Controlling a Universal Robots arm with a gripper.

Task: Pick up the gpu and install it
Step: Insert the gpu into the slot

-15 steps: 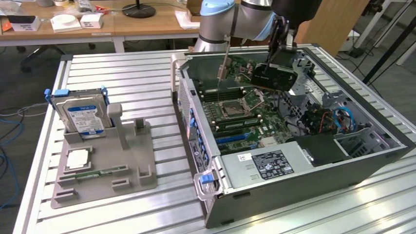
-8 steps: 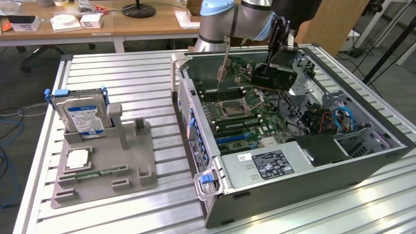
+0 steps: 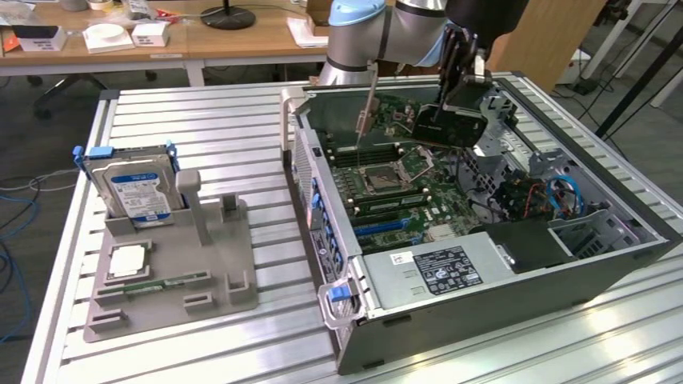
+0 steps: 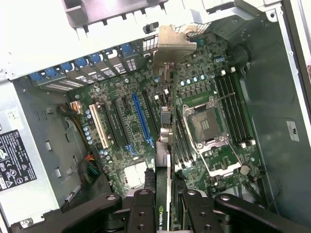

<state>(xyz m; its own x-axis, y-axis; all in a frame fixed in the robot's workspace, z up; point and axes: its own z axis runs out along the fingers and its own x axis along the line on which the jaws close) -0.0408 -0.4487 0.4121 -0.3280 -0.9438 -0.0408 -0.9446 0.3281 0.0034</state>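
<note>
An open computer case is lying on the slatted table, cradling its motherboard. A grey tray is sitting beside the case, toward the exterior view's left. The gripper is pinching the gpu edge-on above the case's board. The tray is holding an upright hard drive, a processor chip and a memory stick.

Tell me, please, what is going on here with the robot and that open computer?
The robot arm's hand is closed on the gpu and holds it above the motherboard inside the open computer case. The card looks not yet seated in a slot. On the grey holder at the exterior view's left, a hard drive stands upright.
</note>
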